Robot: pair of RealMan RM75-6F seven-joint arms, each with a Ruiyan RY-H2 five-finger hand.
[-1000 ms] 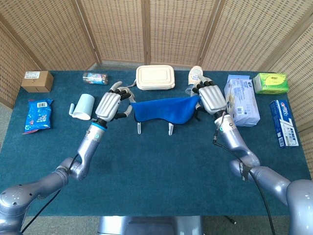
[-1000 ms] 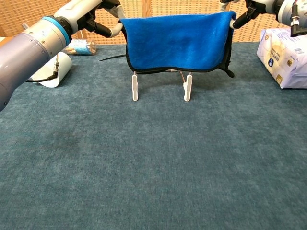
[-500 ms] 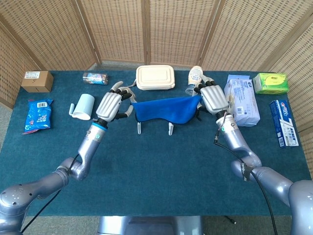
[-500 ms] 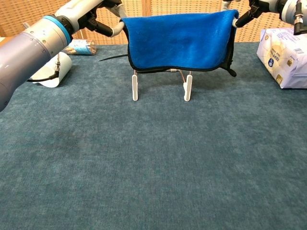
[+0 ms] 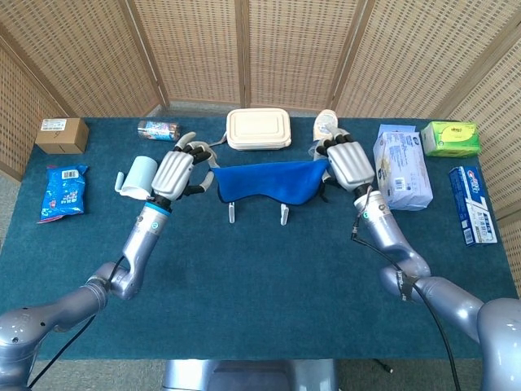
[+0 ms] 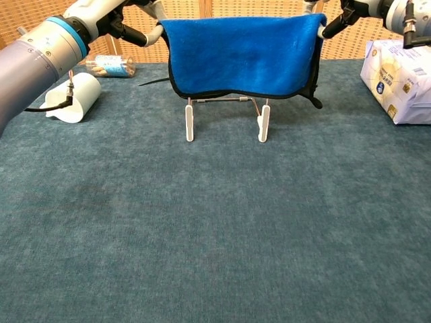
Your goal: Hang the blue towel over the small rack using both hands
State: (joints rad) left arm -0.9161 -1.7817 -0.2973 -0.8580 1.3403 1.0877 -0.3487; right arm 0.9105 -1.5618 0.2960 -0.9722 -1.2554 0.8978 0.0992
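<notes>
Blue towel (image 6: 242,55) over small rack (image 6: 227,120)

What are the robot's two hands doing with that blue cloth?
The left hand and right hand each hold one end of the soft blue towel, stretched out between them over the small white rack. The towel hangs above the rack's legs on the dark teal table, and both hands grip it.

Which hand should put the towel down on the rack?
Neither alone. The left hand and right hand each hold one end of the towel, stretched level over the rack, so both look equally placed to lower it together.
</notes>
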